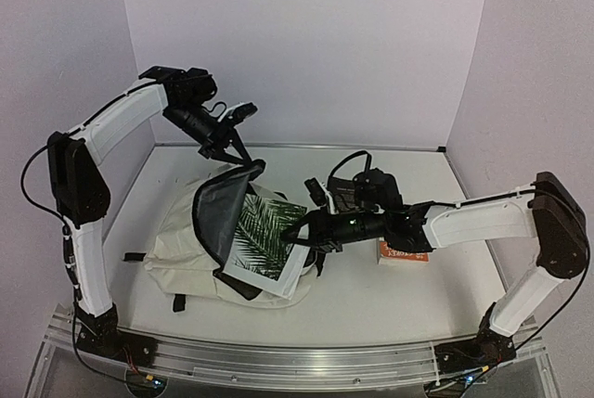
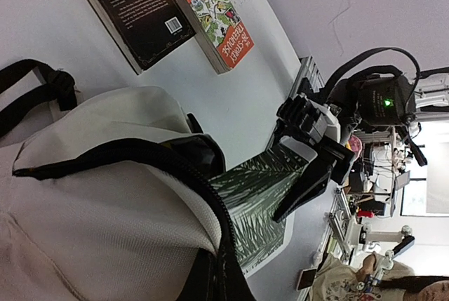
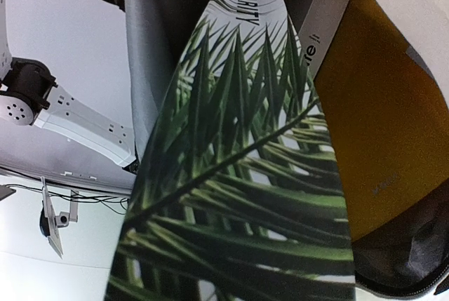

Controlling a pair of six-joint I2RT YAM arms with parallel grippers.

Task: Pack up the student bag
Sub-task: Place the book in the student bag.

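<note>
left claw point(image 1: 242, 161) clamped on student bag point(image 1: 181, 250) flap, lifted; right claw point(image 1: 300, 231) gripping palm-leaf book point(image 1: 263, 242), half inside bag.

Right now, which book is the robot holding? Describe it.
Find the cream student bag in the middle. The palm-leaf book sticks from its mouth, held by the right gripper. Only it shows green fronds; the black book and orange book lie outside.
</note>
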